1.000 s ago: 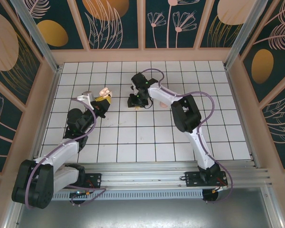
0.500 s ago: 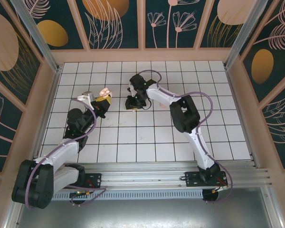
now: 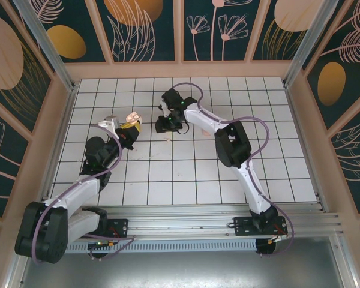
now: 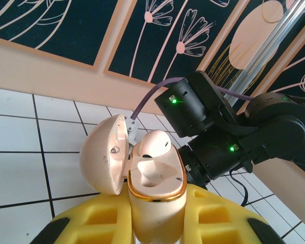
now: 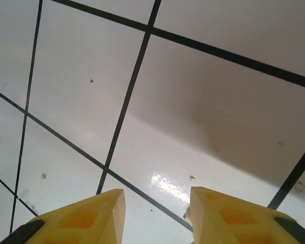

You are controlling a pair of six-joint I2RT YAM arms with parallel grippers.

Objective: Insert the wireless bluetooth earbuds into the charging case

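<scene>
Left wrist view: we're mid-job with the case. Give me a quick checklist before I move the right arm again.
1. Case clamped in the left jaws: ok, upright between the yellow pads.
2. Lid open: ok, swung back to the left.
3. First earbud in the case: ok, it lies in the base. Whether it is fully seated: cannot tell.
4. Free slot for the second one: cannot tell.
5. Right jaws loaded: not ok, they stand apart over bare tiles with nothing between them.
6. Right arm clear of the case: ok, close behind it but apart.
</scene>
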